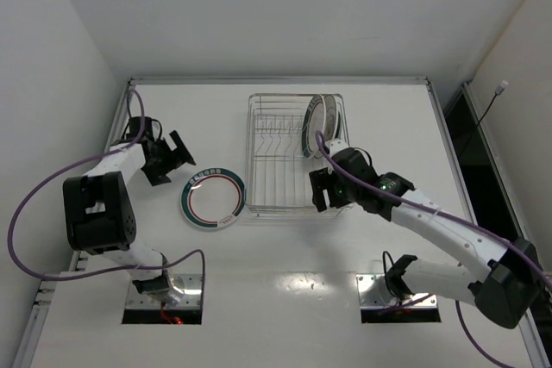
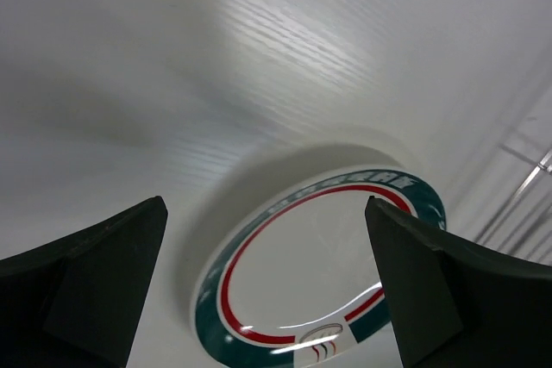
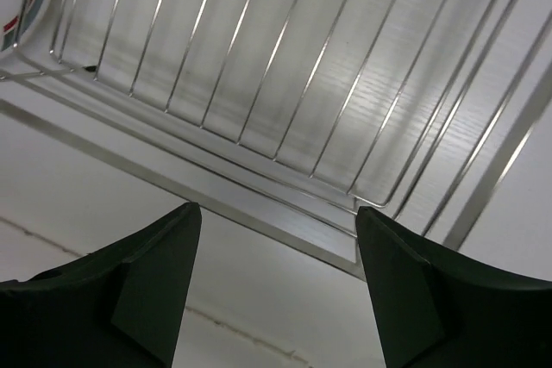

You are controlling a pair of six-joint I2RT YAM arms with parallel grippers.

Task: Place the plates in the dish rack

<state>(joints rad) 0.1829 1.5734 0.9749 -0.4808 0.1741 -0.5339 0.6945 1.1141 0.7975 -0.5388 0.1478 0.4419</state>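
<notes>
A white plate with a dark green rim and a thin red ring (image 1: 213, 197) lies flat on the table, left of the dish rack (image 1: 278, 180). My left gripper (image 1: 177, 161) hovers just left of and beyond it, open and empty; in the left wrist view this plate (image 2: 319, 273) sits low between the spread fingers (image 2: 103, 282). Other plates (image 1: 321, 120) stand on edge in the rack's far right part. My right gripper (image 1: 321, 189) is over the rack's near right corner, open, holding nothing. The right wrist view shows rack wires (image 3: 285, 84) beyond my right gripper (image 3: 276, 208).
A raised rim (image 1: 276, 81) borders the white table at the back and sides. Purple cables (image 1: 34, 213) loop off both arms. A sliver of a green-rimmed plate (image 3: 13, 15) shows through the rack wires at the right wrist view's top left.
</notes>
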